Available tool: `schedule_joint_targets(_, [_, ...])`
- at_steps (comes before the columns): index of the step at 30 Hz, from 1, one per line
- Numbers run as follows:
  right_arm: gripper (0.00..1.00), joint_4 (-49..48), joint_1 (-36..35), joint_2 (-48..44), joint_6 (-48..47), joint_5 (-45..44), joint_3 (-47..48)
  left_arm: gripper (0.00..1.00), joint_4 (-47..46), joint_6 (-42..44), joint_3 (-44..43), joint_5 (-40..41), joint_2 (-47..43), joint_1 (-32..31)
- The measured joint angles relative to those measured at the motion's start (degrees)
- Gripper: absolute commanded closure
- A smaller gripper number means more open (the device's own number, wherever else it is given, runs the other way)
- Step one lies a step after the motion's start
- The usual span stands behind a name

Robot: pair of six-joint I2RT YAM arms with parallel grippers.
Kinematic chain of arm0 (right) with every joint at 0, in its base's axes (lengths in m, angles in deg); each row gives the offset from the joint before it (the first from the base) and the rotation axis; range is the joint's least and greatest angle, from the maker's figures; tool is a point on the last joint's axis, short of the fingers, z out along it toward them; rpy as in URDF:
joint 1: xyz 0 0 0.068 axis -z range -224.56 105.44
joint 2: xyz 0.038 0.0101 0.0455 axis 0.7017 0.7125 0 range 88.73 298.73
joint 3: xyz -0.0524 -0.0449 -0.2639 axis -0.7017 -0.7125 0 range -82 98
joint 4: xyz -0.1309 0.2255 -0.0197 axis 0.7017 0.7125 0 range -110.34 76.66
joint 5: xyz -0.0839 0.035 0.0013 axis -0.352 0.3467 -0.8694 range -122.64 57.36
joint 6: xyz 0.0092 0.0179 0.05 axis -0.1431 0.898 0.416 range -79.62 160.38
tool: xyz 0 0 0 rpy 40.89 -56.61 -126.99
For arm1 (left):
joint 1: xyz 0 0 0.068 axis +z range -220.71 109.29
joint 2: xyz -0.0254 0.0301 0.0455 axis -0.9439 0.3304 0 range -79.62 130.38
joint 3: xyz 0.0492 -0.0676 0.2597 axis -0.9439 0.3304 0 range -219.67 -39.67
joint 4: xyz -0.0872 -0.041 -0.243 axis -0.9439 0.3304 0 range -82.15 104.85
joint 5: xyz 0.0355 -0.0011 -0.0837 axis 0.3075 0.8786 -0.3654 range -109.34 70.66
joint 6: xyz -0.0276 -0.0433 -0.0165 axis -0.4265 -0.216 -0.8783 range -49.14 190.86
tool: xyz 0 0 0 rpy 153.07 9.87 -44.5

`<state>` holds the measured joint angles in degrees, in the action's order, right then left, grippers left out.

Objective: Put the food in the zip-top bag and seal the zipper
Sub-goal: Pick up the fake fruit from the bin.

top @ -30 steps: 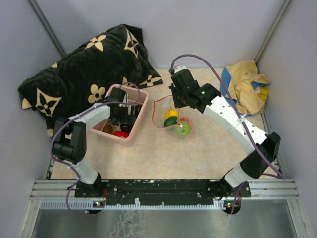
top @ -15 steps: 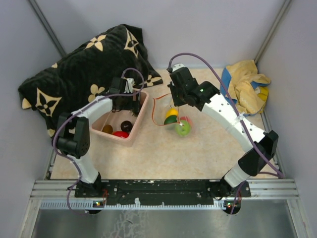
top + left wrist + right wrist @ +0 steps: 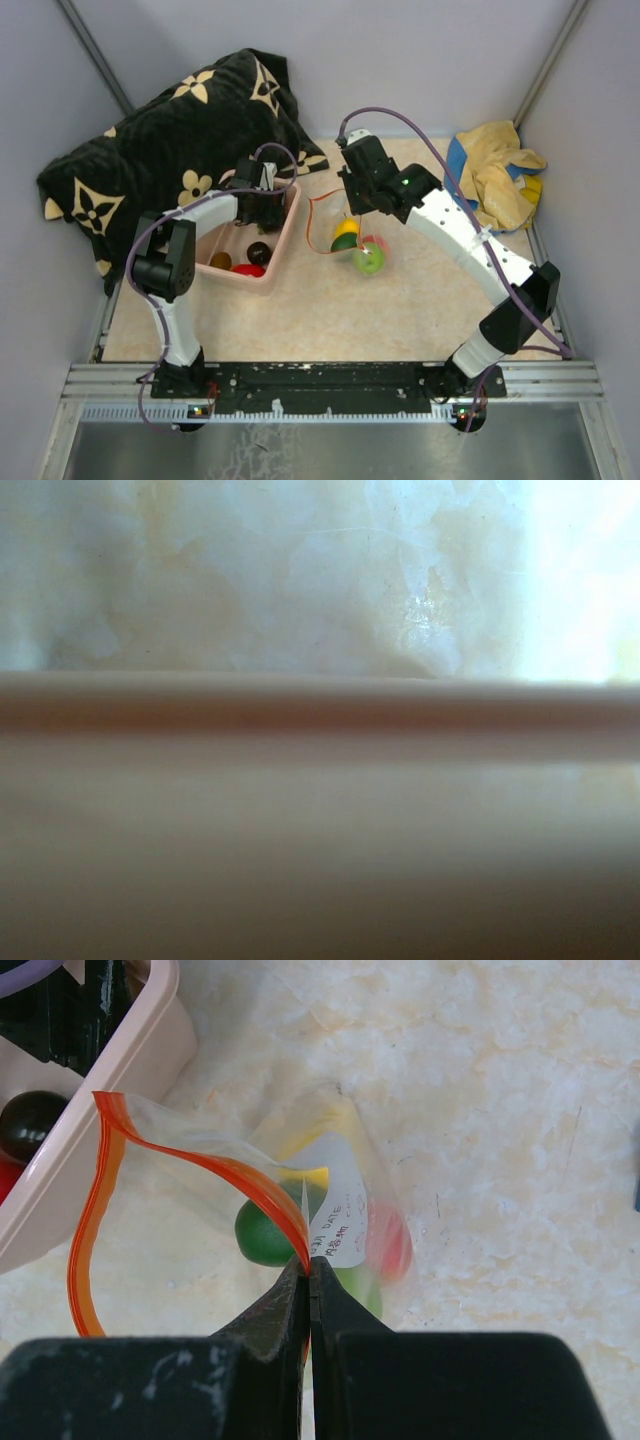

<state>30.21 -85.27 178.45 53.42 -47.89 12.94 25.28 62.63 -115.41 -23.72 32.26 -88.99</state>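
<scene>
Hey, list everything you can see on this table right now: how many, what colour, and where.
cushion: one, black with beige flowers, far left corner
cloth: one, yellow and blue, crumpled, far right corner
tub: one, pink, left of centre
food in tub: three showing, dark brown, red, brown
zip-top bag: one, clear, right of the tub, mouth open
zipper: one, orange-red, along the bag's mouth
food in bag: at least three, yellow, green, red
table: one, beige marbled
left hand: black, down inside the tub's far right part, grip unclear
right hand: black, shut on the zipper
</scene>
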Motion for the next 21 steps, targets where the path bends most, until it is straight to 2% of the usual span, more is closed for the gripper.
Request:
schedule_joint_targets(8, [1.00, 0.00, 0.00, 0.00, 0.00, 0.09, 0.00, 0.48, 0.33, 0.09, 0.00, 0.55, -0.24, 0.00])
schedule_joint_targets(13, [1.00, -0.11, 0.00, 0.00, 0.00, 0.20, 0.00, 0.51, 1.90, -0.35, 0.17, 0.66, -2.19, 0.00])
schedule_joint_targets(21, [1.00, -0.63, 0.00, 0.00, 0.02, 0.44, 0.00, 0.52, 2.60, -1.18, 2.58, 1.31, -13.00, 0.00])
